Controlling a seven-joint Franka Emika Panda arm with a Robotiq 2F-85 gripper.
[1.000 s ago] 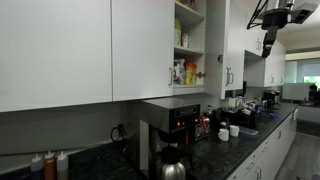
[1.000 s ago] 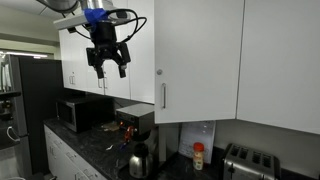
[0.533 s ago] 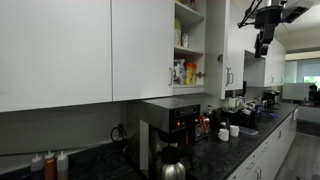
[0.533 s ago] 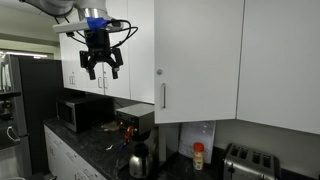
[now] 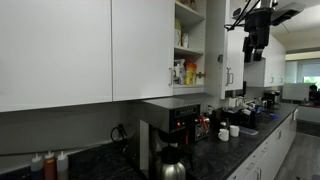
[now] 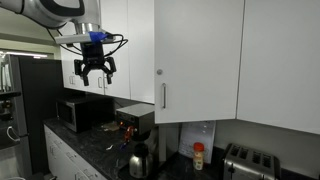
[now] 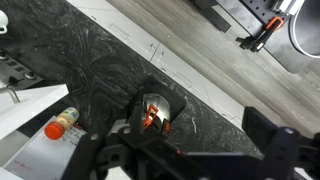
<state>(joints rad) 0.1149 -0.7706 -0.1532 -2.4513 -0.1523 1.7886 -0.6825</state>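
Exterior views both show a kitchen wall lined with white wall cabinets (image 6: 200,50), most doors shut; one compartment (image 5: 190,40) stands open in an exterior view, with bottles and boxes on its shelves. A dark refrigerator (image 6: 25,110) stands at the far end of the run. Below the cabinets runs a dark stone worktop (image 7: 110,70), which the wrist view shows from above, with white drawer fronts along its edge and a wood floor beyond. A microwave (image 6: 80,112) stands on the worktop, and a black coffee machine (image 5: 170,125) stands near it under the cabinets. A toaster (image 6: 250,160) stands well apart from both, at the other end. A steel carafe (image 5: 172,162) stands just in front of the coffee machine. The end effector (image 6: 97,80) hangs from the arm high in front of the shut cabinet doors, fingers pointing down, above the area near the carafe and well clear of the worktop. In both exterior views its fingers (image 5: 252,55) are spread wide, with nothing between them and nothing touching them. Its dark fingers fill the lower edge of the wrist view, out of focus. Smaller items on the worktop include white mugs (image 5: 228,131), three sauce bottles (image 5: 50,165) and a red-capped bottle (image 6: 198,156) beside the toaster.
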